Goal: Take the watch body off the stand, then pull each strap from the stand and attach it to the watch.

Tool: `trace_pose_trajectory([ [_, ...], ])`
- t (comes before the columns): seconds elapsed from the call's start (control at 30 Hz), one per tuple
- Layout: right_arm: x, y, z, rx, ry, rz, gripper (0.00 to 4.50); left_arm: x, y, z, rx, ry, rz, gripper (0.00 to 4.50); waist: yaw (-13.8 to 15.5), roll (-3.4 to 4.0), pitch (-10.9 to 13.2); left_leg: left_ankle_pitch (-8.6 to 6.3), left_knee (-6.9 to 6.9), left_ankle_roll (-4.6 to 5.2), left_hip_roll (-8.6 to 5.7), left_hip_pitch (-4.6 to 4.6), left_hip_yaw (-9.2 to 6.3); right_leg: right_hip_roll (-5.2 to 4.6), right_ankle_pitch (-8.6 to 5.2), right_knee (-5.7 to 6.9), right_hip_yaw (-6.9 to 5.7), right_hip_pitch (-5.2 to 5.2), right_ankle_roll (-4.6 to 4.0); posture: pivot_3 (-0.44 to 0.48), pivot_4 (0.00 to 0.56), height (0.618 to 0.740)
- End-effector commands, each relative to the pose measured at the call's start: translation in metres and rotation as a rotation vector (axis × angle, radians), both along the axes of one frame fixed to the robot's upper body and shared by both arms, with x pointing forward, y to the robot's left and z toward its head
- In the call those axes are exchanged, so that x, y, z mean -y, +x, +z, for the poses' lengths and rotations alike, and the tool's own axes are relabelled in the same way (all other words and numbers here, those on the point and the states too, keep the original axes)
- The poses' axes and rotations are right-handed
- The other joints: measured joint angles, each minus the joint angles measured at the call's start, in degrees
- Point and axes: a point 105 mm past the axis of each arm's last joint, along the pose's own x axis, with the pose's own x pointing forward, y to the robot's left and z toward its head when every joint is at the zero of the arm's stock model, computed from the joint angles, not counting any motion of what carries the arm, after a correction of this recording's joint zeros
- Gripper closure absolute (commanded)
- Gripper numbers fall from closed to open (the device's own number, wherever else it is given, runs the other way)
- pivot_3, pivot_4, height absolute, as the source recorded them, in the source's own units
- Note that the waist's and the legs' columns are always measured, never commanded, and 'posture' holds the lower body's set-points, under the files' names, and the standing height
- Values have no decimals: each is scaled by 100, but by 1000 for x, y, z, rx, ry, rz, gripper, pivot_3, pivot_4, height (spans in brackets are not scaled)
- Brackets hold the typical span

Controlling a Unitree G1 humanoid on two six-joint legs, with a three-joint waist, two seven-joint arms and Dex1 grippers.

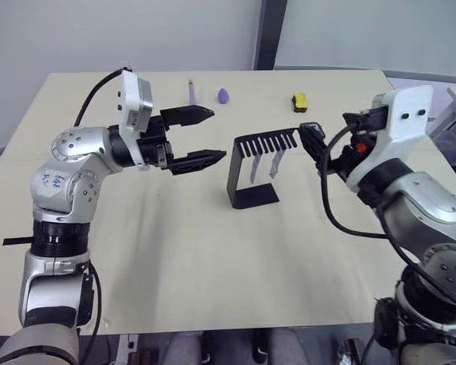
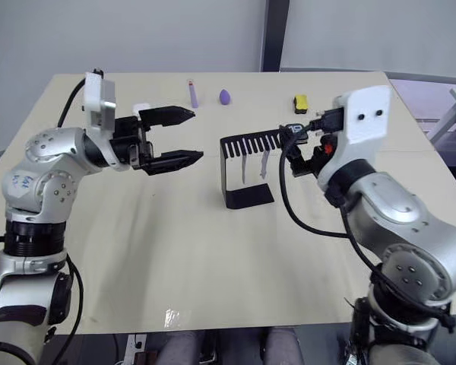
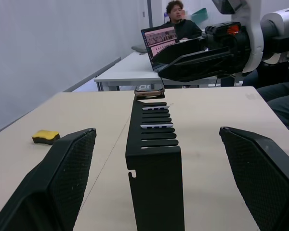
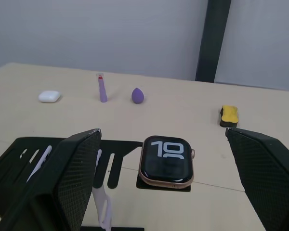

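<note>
On a pale tabletop (image 1: 175, 251) a black stand (image 1: 251, 171) stood upright, two pale straps (image 1: 264, 166) hanging from its comb-slotted top arm. The watch body (image 4: 165, 161) sat in the ring hole at that arm's end, screen up. The right claw (image 4: 165, 192) hung spread wide, its jaws either side of the watch, gripping nothing. The left claw (image 1: 199, 138), likewise spread and empty, faced the stand's other end. A skewed pinch could tip the light stand or knock the watch off.

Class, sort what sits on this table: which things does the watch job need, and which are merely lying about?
Needed: watch body, stand, two straps.

Lying about: purple stick, purple egg shape, yellow-and-black block, white case.
</note>
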Motion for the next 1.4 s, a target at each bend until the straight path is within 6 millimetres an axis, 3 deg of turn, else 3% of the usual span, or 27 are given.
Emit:
trace_pose_trajectory([
  [0.03,5,5,7,20,19,-84,119,4,-5,11,60,-1,-16,74,-2,0,0,0,0,0,0,-3,1,0,0,2,1,-5,0,0,150,740],
  [0.43,-5,14,9,-24,29,-98,119,9,-7,17,65,-12,-24,74,-31,0,0,1,-3,2,2,-12,19,2,0,16,20,-31,0,0,150,740],
  [1.07,-4,15,-3,-82,12,-84,119,8,-7,22,72,-29,4,74,-137,0,0,3,-23,0,2,-10,26,4,0,10,25,-39,0,0,150,740],
  [1.17,-4,15,-4,-87,8,-76,1358,8,-7,23,74,-30,3,0,-136,0,0,3,-23,0,1,-10,28,4,0,10,27,-39,0,0,150,740],
  [1.4,-6,15,-6,-87,2,-63,1358,8,-8,23,77,-31,-1,0,-136,0,0,3,-23,-1,1,-9,29,4,0,9,29,-39,0,0,150,740],
])
